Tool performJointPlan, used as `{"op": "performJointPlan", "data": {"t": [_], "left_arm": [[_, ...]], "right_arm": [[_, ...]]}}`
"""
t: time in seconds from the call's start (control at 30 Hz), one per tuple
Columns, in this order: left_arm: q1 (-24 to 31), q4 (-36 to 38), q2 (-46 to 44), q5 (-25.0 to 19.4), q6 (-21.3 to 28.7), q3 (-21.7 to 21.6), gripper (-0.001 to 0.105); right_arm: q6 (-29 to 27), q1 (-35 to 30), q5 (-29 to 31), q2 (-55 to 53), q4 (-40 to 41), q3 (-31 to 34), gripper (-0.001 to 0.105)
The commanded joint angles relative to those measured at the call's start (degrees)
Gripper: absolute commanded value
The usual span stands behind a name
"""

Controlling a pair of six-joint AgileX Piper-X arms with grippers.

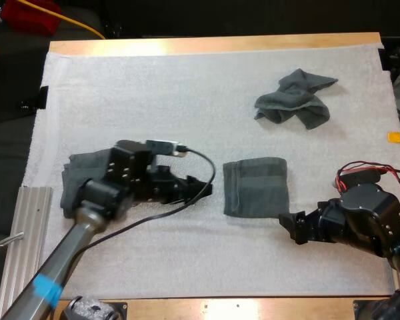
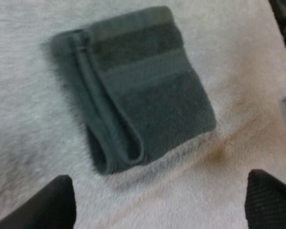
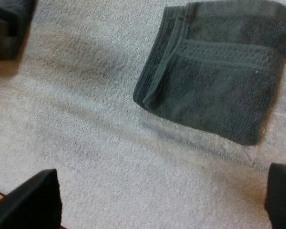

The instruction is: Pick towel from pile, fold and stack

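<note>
The folded towel (image 1: 255, 185) lies flat on the white mat (image 1: 187, 87), a neat dark grey-green rectangle with a banded hem. The left pincer (image 1: 201, 187) and right pincer (image 1: 290, 227) flank it, both wide open and empty. A crumpled towel (image 1: 295, 100) sits beyond.

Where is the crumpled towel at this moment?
In the high view the crumpled towel lies on the white mat toward its far right, beyond the folded towel and clear of it.

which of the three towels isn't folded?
The crumpled towel at the far right of the mat: a rumpled heap with loose ends. The folded towel mid-mat is a neat rectangle, and the left-side towel lies flat too.
</note>
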Motion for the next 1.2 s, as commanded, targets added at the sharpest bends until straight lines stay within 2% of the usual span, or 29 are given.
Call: {"op": "performJointPlan", "data": {"t": [0.0,0.27,0.53,0.8,0.97,1.17], "left_arm": [[-1.01,-2.64,1.5,0.16,-1.81,0.04,0.071],[-2.49,-10.83,13.73,-0.42,-6.32,0.04,0.071],[-2.49,-16.31,22.46,1.45,-9.34,0.04,0.071],[-2.49,-19.65,27.95,6.23,-12.07,0.02,0.071],[-2.49,-19.69,28.91,6.49,-12.62,-0.6,0.071],[-2.49,-19.86,28.86,6.49,-15.64,-1.91,0.071]], "right_arm": [[-0.8,0.12,0.59,-0.4,-0.28,-0.41,0.084],[-0.8,0.12,0.59,-0.4,-0.28,-0.41,0.084],[-0.8,0.12,0.59,-0.4,-0.28,-0.41,0.084],[-0.8,0.12,0.73,-0.4,-0.28,-0.41,0.084],[-0.8,0.12,0.74,-0.4,-0.28,-0.41,0.084],[-0.8,0.12,0.74,-0.4,-0.28,-0.41,0.084]]}}
